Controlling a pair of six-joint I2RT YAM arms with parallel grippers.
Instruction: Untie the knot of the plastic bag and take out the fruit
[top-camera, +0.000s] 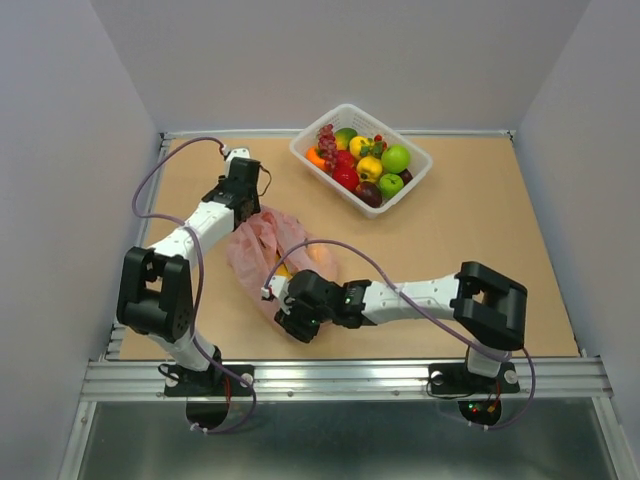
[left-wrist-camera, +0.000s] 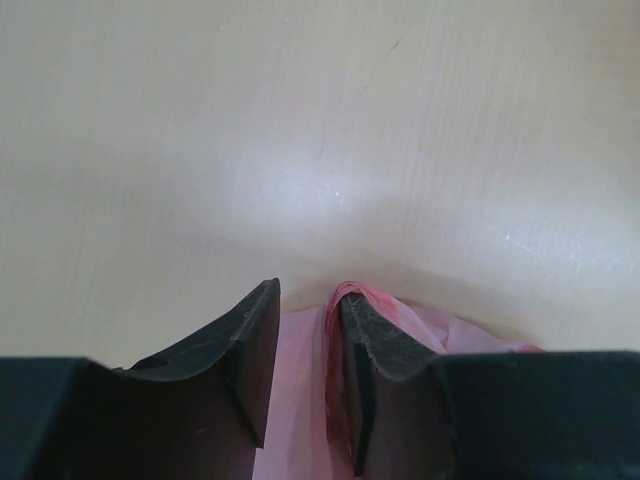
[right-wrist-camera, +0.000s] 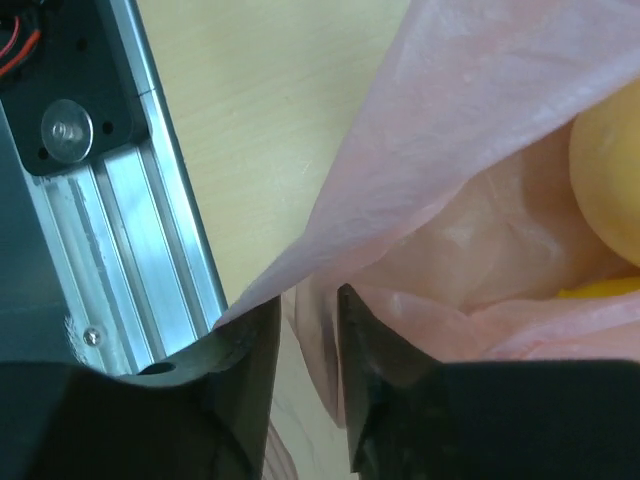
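Plastic bag (top-camera: 262, 240): thin, crinkled, translucent pink film, left of bench centre, toward the near edge. Fruit (right-wrist-camera: 610, 180) inside: smooth, rounded, yellow. Right gripper (right-wrist-camera: 308, 300) nips a film fold. Left gripper (left-wrist-camera: 305, 295): jaws narrow, film between; grip unclear.

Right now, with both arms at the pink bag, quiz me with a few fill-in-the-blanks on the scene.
The film of the plastic bag caught between the right fingers is ___ in colour.
The fruit showing inside it in the right wrist view is ___.
The left fingers sit at the bag's ___ end, away from the arm bases.
The grape bunch lies in the white ___.
Missing words: pink; yellow; far; basket.
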